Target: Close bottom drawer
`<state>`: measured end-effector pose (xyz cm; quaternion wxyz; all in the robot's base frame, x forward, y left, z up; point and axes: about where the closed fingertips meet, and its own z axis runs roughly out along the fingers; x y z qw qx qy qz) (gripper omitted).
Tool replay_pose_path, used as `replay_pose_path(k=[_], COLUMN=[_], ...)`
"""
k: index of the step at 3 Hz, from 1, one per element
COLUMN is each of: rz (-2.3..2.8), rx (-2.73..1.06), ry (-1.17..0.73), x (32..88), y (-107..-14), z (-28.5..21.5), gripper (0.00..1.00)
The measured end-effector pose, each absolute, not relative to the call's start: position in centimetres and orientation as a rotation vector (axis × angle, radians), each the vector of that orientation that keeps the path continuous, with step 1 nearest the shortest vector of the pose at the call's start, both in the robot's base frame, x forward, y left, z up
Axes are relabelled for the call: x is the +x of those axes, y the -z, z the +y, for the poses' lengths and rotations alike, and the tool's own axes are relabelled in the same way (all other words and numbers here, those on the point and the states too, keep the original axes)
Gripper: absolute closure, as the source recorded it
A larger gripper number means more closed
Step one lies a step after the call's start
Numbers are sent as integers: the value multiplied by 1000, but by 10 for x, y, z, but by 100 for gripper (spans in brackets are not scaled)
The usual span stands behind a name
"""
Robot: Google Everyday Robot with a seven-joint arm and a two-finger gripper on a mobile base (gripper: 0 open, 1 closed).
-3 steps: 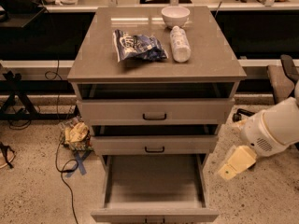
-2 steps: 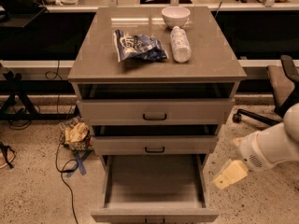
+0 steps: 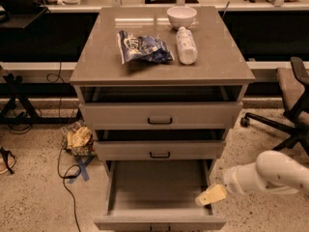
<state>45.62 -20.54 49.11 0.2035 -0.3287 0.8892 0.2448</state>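
**While the bottom drawer (image 3: 154, 185) gapes open, the tool (image 3: 211, 195) hangs at its right edge**

Since one arm (image 3: 275, 175) alone serves this robot, we have no choice of side to weigh: it reaches in from the right, low to the floor, with its pale tip aimed left. We cannot tell whether the tool is spread or pressed together, and it grips nothing that we can see.

As we read it, the tip lies over the drawer's right wall, just behind the front panel. That is the relation the coming move turns on. The panel's outer face lies toward the camera from the tool, on the far side of the panel from it, and its long axis runs left to right. The drawer slides across that axis, back into the cabinet. We judge that the tool must come round to the outer face, near the handle at the bottom edge of the view, and push away from the camera.

Counting outward, we find three drawers. The bottom one is pulled far out, grey inside and bare. The middle drawer (image 3: 159, 150) and top drawer (image 3: 160, 115) each stand slightly ajar.

On the worktop (image 3: 96, 57) we count three things: one white bowl (image 3: 181, 16), one bottle (image 3: 186, 45) lying on its side, one crumpled snack bag (image 3: 142, 47). An office chair (image 3: 294, 100) stands to the right
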Motion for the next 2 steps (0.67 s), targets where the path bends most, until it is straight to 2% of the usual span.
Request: replay_pose_path(k=[1,2], rz=[2566,2579], rx=[-833,-825], ry=[-837,-870], x=[449,438], y=[-384,-372], z=[-166,-162], gripper=[0,0])
